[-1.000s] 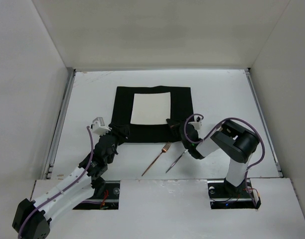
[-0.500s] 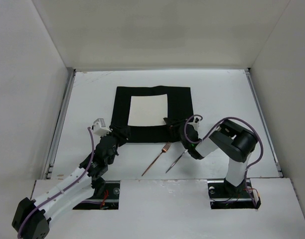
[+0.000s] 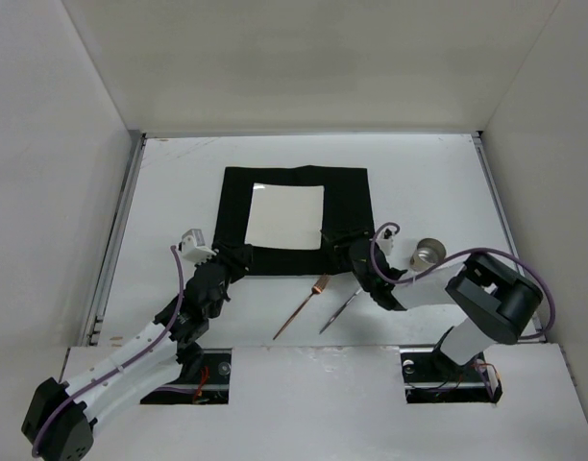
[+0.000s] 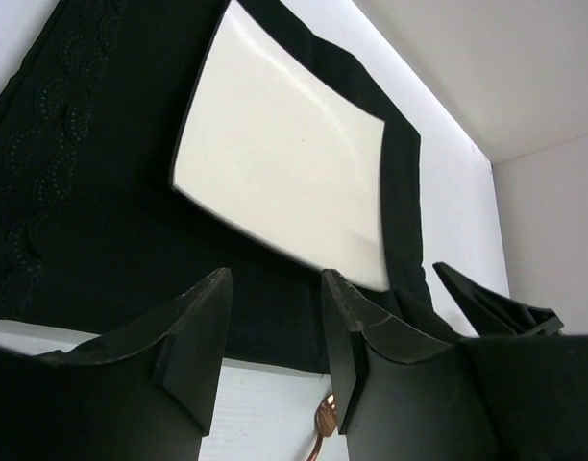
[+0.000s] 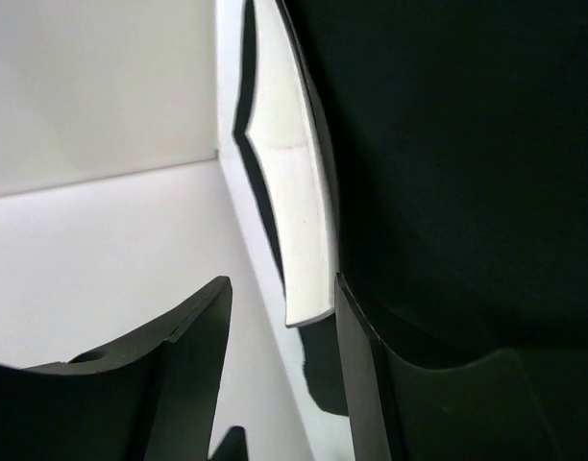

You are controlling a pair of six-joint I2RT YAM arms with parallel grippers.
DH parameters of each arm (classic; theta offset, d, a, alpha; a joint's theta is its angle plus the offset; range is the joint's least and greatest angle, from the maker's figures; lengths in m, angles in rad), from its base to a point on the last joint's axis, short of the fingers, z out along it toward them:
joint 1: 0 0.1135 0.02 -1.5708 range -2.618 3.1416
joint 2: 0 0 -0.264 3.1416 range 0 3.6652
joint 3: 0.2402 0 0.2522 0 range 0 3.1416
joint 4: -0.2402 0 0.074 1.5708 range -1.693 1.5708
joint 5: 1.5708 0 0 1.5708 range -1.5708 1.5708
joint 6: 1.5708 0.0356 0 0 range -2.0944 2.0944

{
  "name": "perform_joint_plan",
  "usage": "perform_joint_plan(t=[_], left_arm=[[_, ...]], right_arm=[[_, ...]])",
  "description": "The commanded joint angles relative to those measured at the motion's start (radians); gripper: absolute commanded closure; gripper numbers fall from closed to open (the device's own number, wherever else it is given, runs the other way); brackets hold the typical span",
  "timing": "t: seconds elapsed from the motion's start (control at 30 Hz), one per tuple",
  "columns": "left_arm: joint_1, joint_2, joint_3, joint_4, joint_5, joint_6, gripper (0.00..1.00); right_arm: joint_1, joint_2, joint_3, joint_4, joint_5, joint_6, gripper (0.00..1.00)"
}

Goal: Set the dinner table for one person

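1. Nearest the arm bases, the overhead view shows a copper fork (image 3: 304, 306) and a thin silver utensil (image 3: 340, 309) lying side by side on the dinner table (image 3: 179, 173), both slanting up to the right. They are close together but apart. Whether the silver one is a knife or a spoon cannot be told.
2. The left gripper (image 3: 238, 255) sits at the near left corner of the black mat (image 3: 347, 197). From above its jaws are too small to read. The left wrist view shows its fingers (image 4: 193, 346) spread, with only mat and white table behind the gap. That view also catches the fork's tines at its bottom edge.
3. The right gripper (image 3: 338, 240) sits at the mat's near right corner. Its jaws cannot be read from above either. In the right wrist view its fingers (image 5: 371, 384) stand apart, clamped on nothing.
4. The mat lies flat in the middle of the table. Only the left wrist view shows a scalloped pattern along its left border.
5. A square white plate (image 3: 287, 215) rests on the mat, with a black border showing all round. The right wrist view sees it almost edge-on, its near corner just past the fingertips. The left wrist view shows its glossy top.
6. A round metal cup (image 3: 428, 254) stands on the table right of the mat, beside the right arm. It appears only in the overhead view.
7. The table runs on to the back wall, with metal rails along its side edges.
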Motion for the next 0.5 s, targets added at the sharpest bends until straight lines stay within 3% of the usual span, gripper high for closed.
perform_joint_plan(t=[0.0, 0.17, 0.33, 0.47], left_arm=[[-0.008, -0.007, -0.008, 0.050, -0.019, 0.003, 0.60], [-0.008, -0.008, -0.011, 0.059, -0.019, -0.002, 0.60], [-0.019, -0.004, -0.017, 0.073, -0.019, -0.006, 0.60], [-0.031, 0.001, -0.012, 0.075, -0.025, -0.011, 0.60]], right_arm=[[0.010, -0.076, -0.028, -0.078, 0.053, -0.004, 0.47], [0.012, -0.153, -0.071, -0.112, 0.036, -0.036, 0.45], [-0.032, -0.330, -0.065, -0.242, 0.007, -0.224, 0.46], [-0.137, -0.559, 0.022, -0.562, -0.011, -0.465, 0.69]])
